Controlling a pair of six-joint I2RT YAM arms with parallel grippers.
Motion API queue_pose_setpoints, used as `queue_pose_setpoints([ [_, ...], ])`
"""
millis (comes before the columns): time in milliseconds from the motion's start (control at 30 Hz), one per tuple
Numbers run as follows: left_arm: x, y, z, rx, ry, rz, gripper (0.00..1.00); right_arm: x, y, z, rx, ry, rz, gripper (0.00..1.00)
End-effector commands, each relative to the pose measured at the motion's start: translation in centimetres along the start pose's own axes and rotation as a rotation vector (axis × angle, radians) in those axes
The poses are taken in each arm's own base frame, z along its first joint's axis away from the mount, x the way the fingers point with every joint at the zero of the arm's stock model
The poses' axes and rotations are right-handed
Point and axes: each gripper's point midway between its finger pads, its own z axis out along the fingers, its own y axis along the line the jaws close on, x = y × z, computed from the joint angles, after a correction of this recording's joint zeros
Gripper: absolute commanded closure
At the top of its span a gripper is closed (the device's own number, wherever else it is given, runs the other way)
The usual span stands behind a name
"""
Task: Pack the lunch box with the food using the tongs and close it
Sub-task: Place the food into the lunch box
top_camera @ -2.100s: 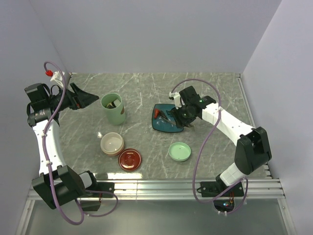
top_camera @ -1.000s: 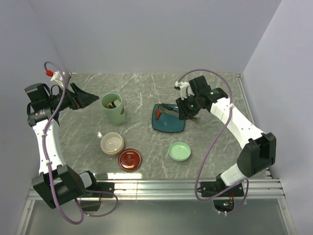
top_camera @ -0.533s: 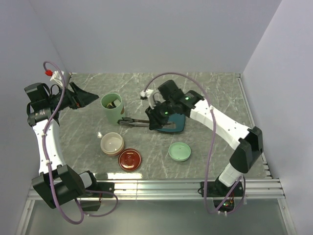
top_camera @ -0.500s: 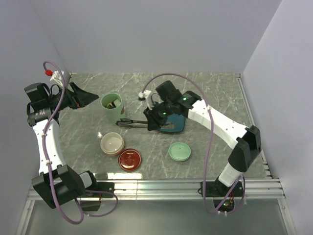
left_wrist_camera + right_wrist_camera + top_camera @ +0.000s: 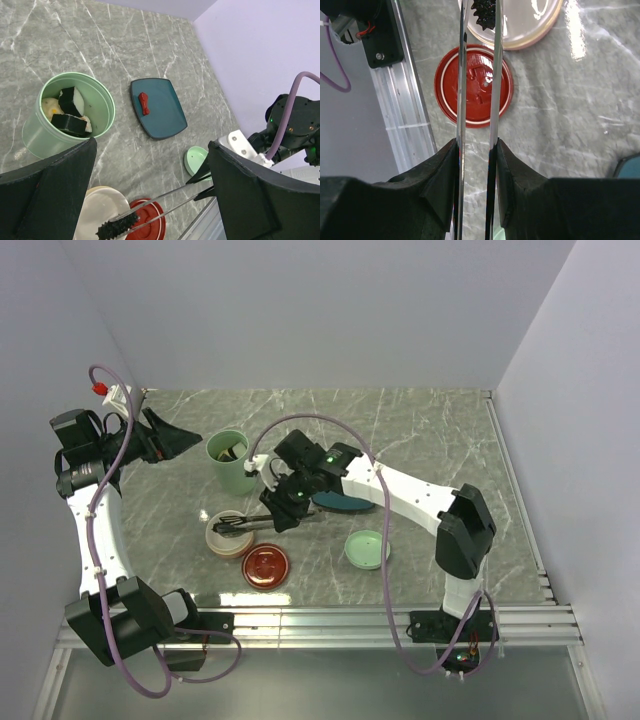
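My right gripper (image 5: 285,508) is shut on the silver tongs (image 5: 255,523), whose arms run straight out between its fingers (image 5: 461,100). The tong tips pinch a dark spiky piece of food (image 5: 482,12) just over the shallow cream bowl (image 5: 229,533). The bowl's dark-red lid (image 5: 266,566) lies beside it. The mint-green pot (image 5: 70,115) stands open with black-and-white pieces inside. Its flat mint lid (image 5: 367,549) lies on the table. One red piece (image 5: 144,102) rests on the teal plate (image 5: 158,108). My left gripper (image 5: 175,440) hangs open at the back left, beside the pot.
A metal rail (image 5: 410,115) runs along the table's near edge, close to the red lid. The right arm stretches across the plate (image 5: 345,502) toward the left. Grey walls enclose the marble table on three sides.
The right arm has swung left from the teal plate, carrying the tongs and the dark piece to the cream bowl. The left arm has stayed still.
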Motion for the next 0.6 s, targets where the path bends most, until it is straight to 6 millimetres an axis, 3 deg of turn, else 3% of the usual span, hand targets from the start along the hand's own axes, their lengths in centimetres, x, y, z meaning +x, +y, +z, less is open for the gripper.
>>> queue_pose_setpoints([
  [0, -0.8, -0.8, -0.4, 0.016, -0.014, 0.055, 0.00, -3.0, 0.2, -0.3, 0.006, -0.085, -0.049, 0.66],
  [200, -0.6, -0.6, -0.4, 0.015, -0.010, 0.047, 0.01, -2.5, 0.1, 1.3, -0.007, -0.063, -0.050, 0.66],
  [567, -0.7, -0.4, -0.4, 0.008, -0.006, 0.051, 0.01, -2.1, -0.2, 2.6, -0.018, -0.040, -0.031, 0.62],
])
